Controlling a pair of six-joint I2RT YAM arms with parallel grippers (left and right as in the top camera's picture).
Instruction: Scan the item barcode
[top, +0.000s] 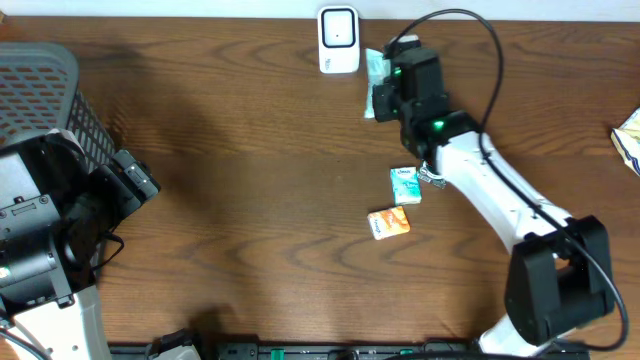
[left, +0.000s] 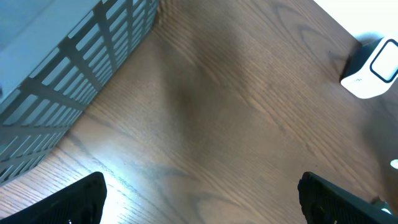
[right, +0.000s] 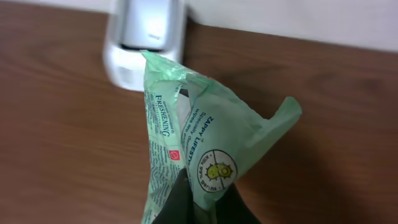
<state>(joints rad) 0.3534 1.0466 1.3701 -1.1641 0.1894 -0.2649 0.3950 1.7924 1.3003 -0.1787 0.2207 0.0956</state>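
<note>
Right arm (top: 500, 195) extended forward, right claw (right: 200, 202) clamped. Left arm (top: 40, 230) tucked back, left claw (left: 202, 202) spread wide.

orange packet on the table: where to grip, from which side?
Likely from straight above, pinching across its short width at mid-length. The orange packet lies flat and slightly skewed, so nothing offers a side grip; turn the wrist to match. The teal packet lies close, apart.

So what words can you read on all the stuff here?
"FRESHENING": on the green packet, along its edge.
"ZAPPY LIFESTY": on the same packet; the end of the word is hidden.
The round badge on it: too small to read.
The teal packet, orange packet and scanner: nothing readable.
</note>
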